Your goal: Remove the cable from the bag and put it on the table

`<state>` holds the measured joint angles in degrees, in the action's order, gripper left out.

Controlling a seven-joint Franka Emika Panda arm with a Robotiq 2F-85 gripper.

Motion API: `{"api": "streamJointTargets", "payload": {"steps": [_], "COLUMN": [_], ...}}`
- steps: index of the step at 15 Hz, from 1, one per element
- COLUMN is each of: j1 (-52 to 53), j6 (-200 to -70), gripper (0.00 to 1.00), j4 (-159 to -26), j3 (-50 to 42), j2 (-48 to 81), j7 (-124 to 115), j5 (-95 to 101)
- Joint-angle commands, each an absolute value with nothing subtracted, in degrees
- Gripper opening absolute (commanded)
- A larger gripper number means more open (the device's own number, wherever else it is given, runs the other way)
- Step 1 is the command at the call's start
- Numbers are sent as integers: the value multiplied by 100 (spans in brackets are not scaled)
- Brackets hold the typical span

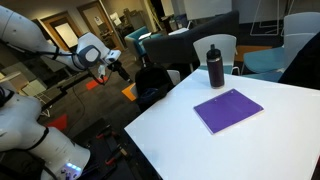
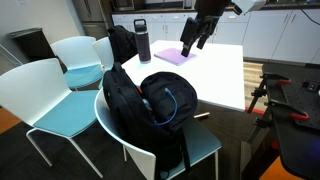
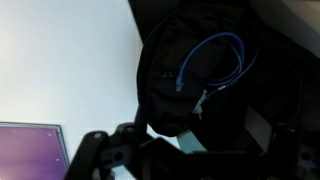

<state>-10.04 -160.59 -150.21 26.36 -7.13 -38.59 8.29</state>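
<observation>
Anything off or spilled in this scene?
Nothing spilled or damaged. The bag slumps open on a chair, the cable looped inside; bottle upright, notebook flat on the table.

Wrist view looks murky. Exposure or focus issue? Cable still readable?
Wrist view: mostly exposure; the bag is crushed to near black while the table beside it is bright; the cable still reads as a blue loop, slightly soft. In an exterior view: even room light, the cable clear against the bag.
</observation>
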Motion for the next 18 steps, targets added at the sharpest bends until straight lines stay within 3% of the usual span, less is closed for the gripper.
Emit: {"api": "streamJointTargets", "payload": {"steps": [1, 2, 6, 10, 15, 16, 18], "j1": [-940, -347, 292, -488, -151, -193, -148], "j6": [-16146, -16265, -16563, -16280, -15518, -16070, -15736], "gripper": [100, 100, 100, 100, 100, 100, 100], "j4": [-14918, -14836, -14284, -13585, -12970, -13218, -13062], "j3": [2546, 1951, 1455, 2132, 1454, 1533, 1419], "j2": [-468, -185, 815, 1584, 2022, 1973, 2047], "j7": [-3597, -3187, -1275, 522, 1079, 1048, 1061], "j5": [559, 281, -729, -1154, -788, -1024, -896]}}
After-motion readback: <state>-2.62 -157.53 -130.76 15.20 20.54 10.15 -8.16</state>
